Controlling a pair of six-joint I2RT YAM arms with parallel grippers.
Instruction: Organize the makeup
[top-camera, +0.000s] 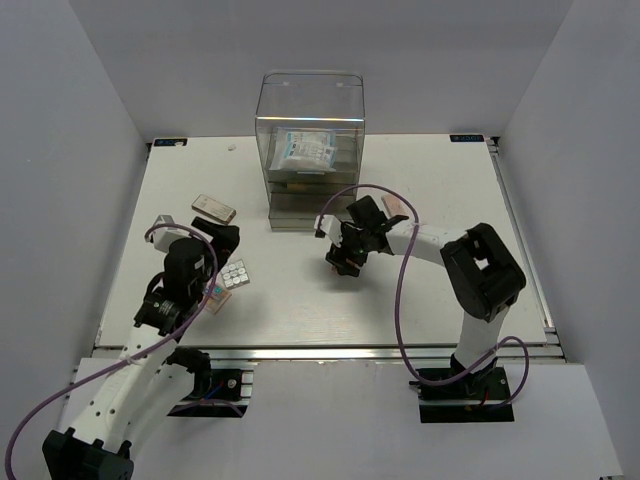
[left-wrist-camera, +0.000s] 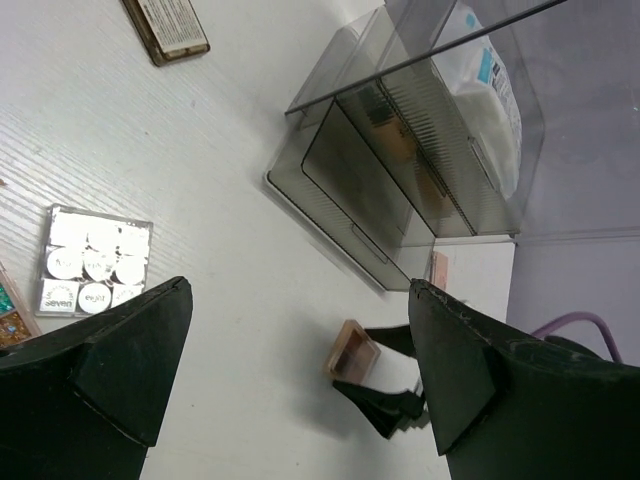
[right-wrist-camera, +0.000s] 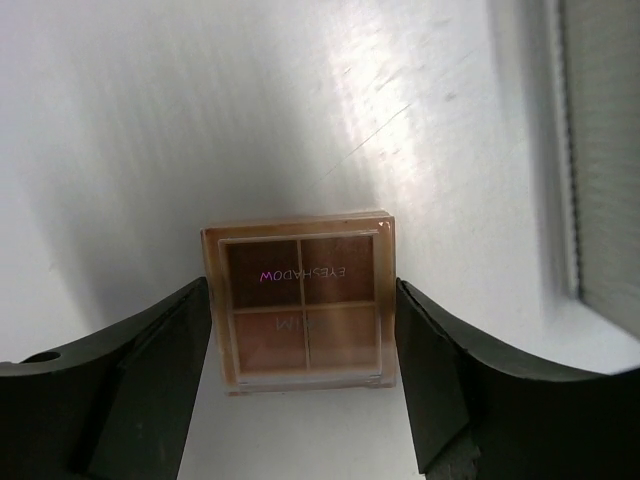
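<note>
My right gripper (right-wrist-camera: 304, 345) is shut on a square peach eyeshadow palette (right-wrist-camera: 300, 300), one finger on each side. The left wrist view shows that palette (left-wrist-camera: 352, 352) tilted, just off the white table. My left gripper (left-wrist-camera: 300, 375) is open and empty, hovering over the table's left part. A white palette of round pans (top-camera: 235, 275) lies beside it, with a multicoloured palette (top-camera: 214, 296) at its near side. A flat tan palette (top-camera: 213, 208) lies farther back. A white-blue packet (top-camera: 305, 152) sits in the top of the drawer box.
The tall clear acrylic drawer box (top-camera: 310, 110) stands at the back centre, its drawers facing the arms. Another peach palette (top-camera: 397, 207) lies right of it, behind the right gripper. A small pale item (top-camera: 165, 222) lies at the far left. White walls enclose the table.
</note>
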